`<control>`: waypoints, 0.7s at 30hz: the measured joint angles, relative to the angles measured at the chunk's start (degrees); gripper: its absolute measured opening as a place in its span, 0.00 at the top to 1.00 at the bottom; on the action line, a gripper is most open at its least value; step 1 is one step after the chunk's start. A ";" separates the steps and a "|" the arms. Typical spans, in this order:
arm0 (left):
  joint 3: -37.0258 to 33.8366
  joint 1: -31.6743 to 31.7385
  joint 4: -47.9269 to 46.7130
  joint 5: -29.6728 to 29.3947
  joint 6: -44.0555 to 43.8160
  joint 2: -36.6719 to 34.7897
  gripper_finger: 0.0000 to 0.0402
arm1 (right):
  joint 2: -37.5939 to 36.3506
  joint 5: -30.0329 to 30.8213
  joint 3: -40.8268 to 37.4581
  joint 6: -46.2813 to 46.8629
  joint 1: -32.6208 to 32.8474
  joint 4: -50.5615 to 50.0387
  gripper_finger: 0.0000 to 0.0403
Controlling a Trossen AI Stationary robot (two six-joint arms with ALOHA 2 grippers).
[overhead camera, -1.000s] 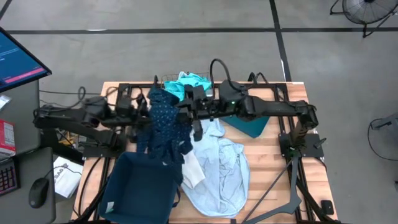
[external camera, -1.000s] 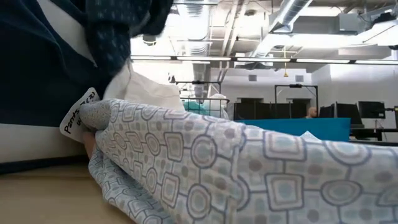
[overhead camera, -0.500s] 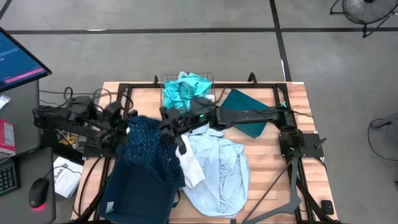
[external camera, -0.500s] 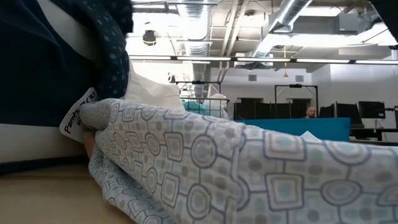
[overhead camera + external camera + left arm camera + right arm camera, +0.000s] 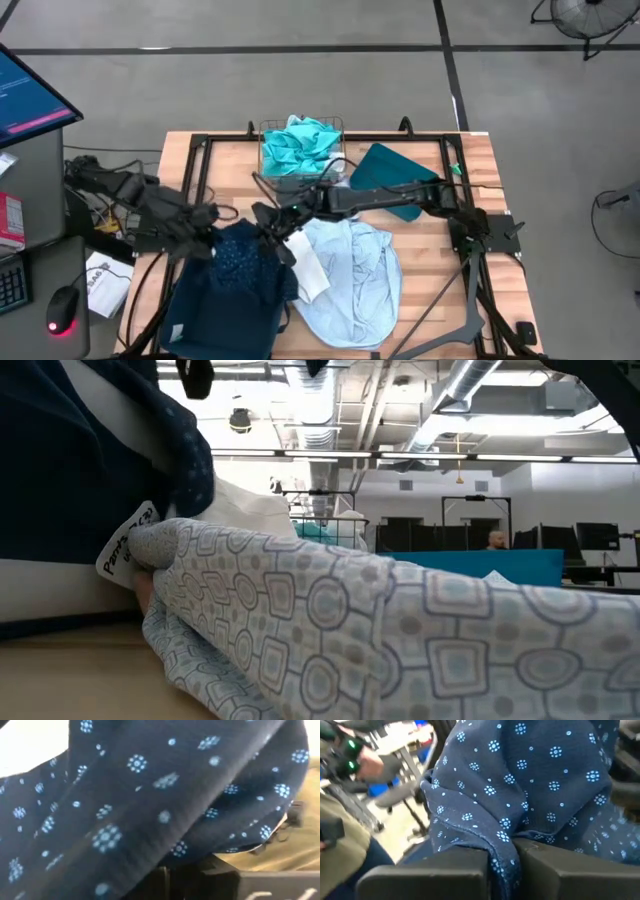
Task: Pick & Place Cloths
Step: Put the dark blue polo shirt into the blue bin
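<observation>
**Dotted Garment Coming Down Over the Bin**

Both arms have dropped toward the front-left of the bench since a second ago, carrying the navy dotted cloth (image 5: pixel 245 262) from beside the wire basket (image 5: pixel 300 126) down onto the dark blue bin (image 5: pixel 222 310).

From the high view, the left gripper (image 5: pixel 203 217) is sitting at the cloth's left upper edge and the right gripper (image 5: pixel 277 222) at its right upper edge, the fabric sagging between them over the bin's rear rim. A turquoise cloth (image 5: pixel 297 145) is lying in the wire basket. The pale blue patterned cloth (image 5: pixel 352 270) is spreading across the bench (image 5: pixel 470 170) beside the bin, a white cloth (image 5: pixel 308 272) lying just between the two. A teal bin (image 5: pixel 395 180) is resting behind the right arm.

From the low view, the pale blue patterned cloth (image 5: pixel 400 640) is filling the foreground, with the navy dotted cloth (image 5: pixel 185 455) hanging at upper left.

From the left wrist view, the navy dotted cloth (image 5: pixel 150 795) is covering nearly everything; the jaws are closed, gripping it.

From the right wrist view, the navy dotted cloth (image 5: pixel 530 785) is bunching where the right jaws are pinching a fold of it.
</observation>
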 joint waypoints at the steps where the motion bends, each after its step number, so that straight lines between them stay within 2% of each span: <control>1: 0.00 -0.79 -0.35 -0.39 -0.35 0.87 1.00 | 0.07 0.18 0.00 -1.31 0.22 -1.74 0.95; 8: 0.00 -5.76 -0.39 -1.40 -2.99 8.55 1.00 | 0.17 2.55 0.02 -11.64 1.12 -12.60 0.76; 13: 0.00 -10.56 -0.40 -1.44 -6.17 13.02 1.00 | -0.93 3.80 -0.01 -17.69 1.97 -18.97 0.59; 16: 0.00 -14.49 -0.37 -3.13 -7.71 14.90 1.00 | -3.39 6.22 -0.02 -19.71 2.87 -24.37 0.47; 18: 0.00 -17.29 -0.37 -5.04 -8.03 15.69 1.00 | -4.61 9.10 0.10 -20.18 3.40 -24.46 0.40; 21: 0.00 -21.69 -0.35 -7.63 -11.19 16.19 1.00 | -7.71 13.35 -0.01 -19.65 4.29 -28.09 0.35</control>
